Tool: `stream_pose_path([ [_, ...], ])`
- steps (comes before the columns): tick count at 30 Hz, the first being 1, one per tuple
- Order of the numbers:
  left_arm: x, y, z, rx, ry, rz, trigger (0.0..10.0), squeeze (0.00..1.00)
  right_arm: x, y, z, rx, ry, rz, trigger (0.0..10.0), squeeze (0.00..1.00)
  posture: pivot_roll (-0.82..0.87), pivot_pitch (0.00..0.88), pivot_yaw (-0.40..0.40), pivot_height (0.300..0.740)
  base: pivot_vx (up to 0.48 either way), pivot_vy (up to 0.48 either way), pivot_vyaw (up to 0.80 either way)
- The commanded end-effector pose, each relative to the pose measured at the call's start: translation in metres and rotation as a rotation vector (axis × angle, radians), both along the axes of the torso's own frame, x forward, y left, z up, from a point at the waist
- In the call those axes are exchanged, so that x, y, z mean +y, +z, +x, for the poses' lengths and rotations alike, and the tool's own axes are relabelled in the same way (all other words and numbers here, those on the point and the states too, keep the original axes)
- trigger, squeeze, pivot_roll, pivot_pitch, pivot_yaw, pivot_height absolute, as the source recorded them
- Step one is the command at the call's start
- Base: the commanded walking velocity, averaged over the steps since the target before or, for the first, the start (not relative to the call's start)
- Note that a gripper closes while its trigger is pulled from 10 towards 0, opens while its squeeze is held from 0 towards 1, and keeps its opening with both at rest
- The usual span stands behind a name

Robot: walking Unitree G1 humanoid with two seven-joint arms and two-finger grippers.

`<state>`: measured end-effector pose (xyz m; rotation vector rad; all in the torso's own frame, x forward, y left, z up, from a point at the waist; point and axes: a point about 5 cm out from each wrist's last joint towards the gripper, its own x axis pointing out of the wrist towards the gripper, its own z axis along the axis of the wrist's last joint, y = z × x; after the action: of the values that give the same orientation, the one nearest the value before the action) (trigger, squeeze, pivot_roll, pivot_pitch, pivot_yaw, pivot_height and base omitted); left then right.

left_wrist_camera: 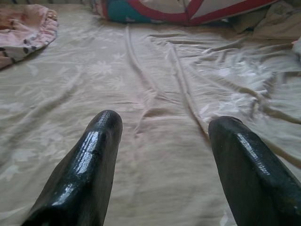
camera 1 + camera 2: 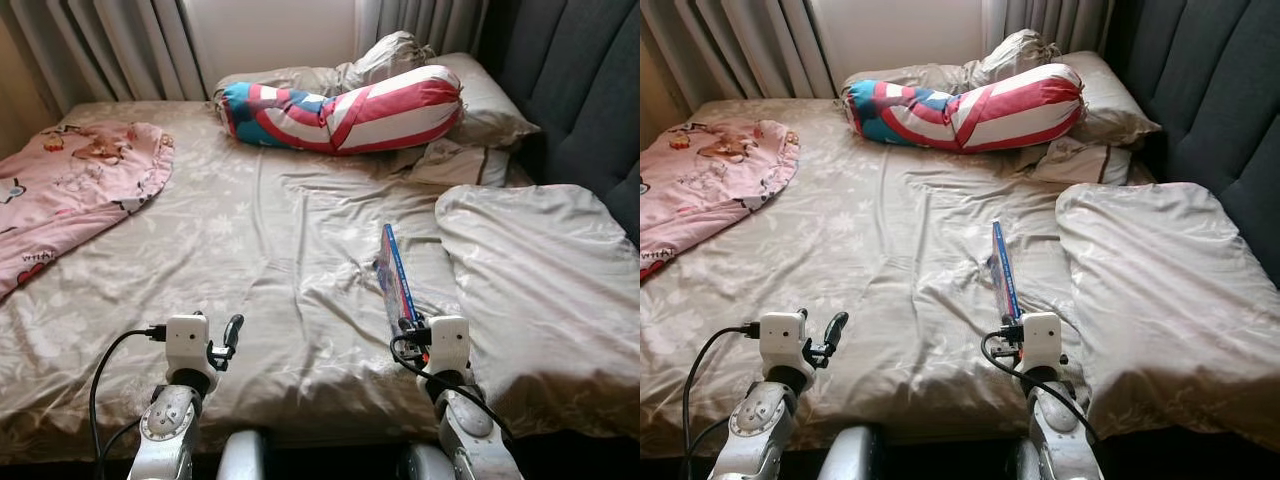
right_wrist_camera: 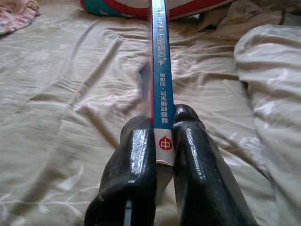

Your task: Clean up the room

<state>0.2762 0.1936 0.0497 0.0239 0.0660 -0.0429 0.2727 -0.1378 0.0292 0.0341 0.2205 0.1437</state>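
Right wrist view: one thin book [image 3: 159, 70], perhaps, in right end effector [image 3: 162, 136].

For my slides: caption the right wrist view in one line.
Right gripper shut on the spine end of a thin blue book, held edge-up above the rumpled beige bedsheet.

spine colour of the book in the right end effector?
Blue, with a white band and red logo at the bottom of the book; clearest in the right wrist view.
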Motion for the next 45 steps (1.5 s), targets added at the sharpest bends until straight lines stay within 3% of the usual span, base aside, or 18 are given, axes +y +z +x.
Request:
stream_pose_path([
  [1,0.002,-0.001,-0.001,0.010,0.002,0.002,10.0,0.00,0.009,0.013,0.005,-0.068,0.044,-0.004,10.0,0.00,-0.10,0.031,-0.001,0.618,0.259,0.000,0.80],
  [20,-0.001,-0.001,0.000,0.012,-0.006,-0.002,10.0,0.00,0.001,0.010,0.006,-0.041,-0.020,0.001,10.0,0.00,-0.10,0.032,-0.001,0.618,0.286,0.000,0.09],
  [24,-0.002,-0.001,0.000,0.016,-0.014,-0.005,10.0,0.00,-0.012,0.006,0.007,-0.004,-0.122,0.064,10.0,0.00,-0.09,0.035,-0.002,0.618,0.134,0.000,0.00],
  [29,-0.002,-0.001,-0.001,0.019,-0.018,-0.005,10.0,0.00,-0.015,0.002,0.009,0.026,-0.118,0.095,10.0,0.00,-0.09,0.039,-0.001,0.618,0.000,0.000,0.00],
  [34,-0.002,-0.001,-0.001,0.020,-0.027,0.002,10.0,0.00,-0.017,0.003,0.022,0.053,-0.098,0.088,10.0,0.00,-0.08,0.045,0.004,0.618,0.000,0.000,0.00],
  [45,0.006,0.003,-0.008,0.017,-0.031,0.030,10.0,0.00,-0.018,0.028,0.061,0.019,-0.078,0.142,10.0,0.00,-0.03,0.078,0.024,0.618,0.000,0.000,0.00],
])
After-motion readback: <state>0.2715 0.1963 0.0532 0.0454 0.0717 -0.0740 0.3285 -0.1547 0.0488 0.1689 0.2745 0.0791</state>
